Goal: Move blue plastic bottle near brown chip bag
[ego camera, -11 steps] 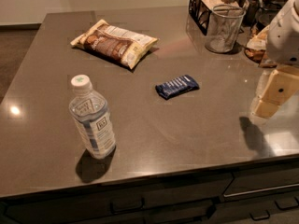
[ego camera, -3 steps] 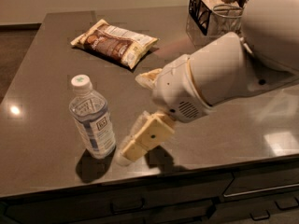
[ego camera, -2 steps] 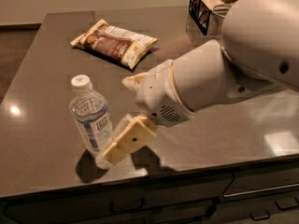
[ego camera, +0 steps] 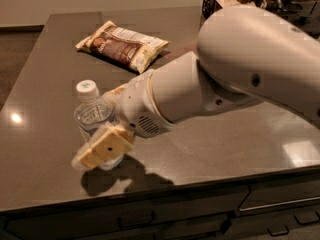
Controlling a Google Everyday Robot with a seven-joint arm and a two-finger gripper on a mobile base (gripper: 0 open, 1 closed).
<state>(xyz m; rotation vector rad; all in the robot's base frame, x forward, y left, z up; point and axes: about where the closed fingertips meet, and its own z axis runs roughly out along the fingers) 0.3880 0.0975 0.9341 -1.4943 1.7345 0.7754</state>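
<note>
1. The blue plastic bottle (ego camera: 93, 115) stands upright near the front left of the desk (ego camera: 40, 79), with its white cap on top.
2. The brown chip bag (ego camera: 122, 45) lies flat at the far side of the desk, well apart from the bottle.
3. The gripper (ego camera: 101, 140) is right at the bottle, low down by the desk. Part of it covers the bottle's lower half.
4. The gripper is not squeezing the bottle yet; it is still wide open and closing.
5. The big white arm (ego camera: 240, 64) reaches in from the right, over the middle of the desk.
6. The step in hand looks like the grab, which means getting a good hold on the bottle. The carry is not yet done.
7. Next, the gripper needs a firm hold, or the light bottle may tip or slip.
8. Then the bottle has to go up a little and back toward the bag.
9. It should be set down upright just beside the bag, not on top of it.
</note>
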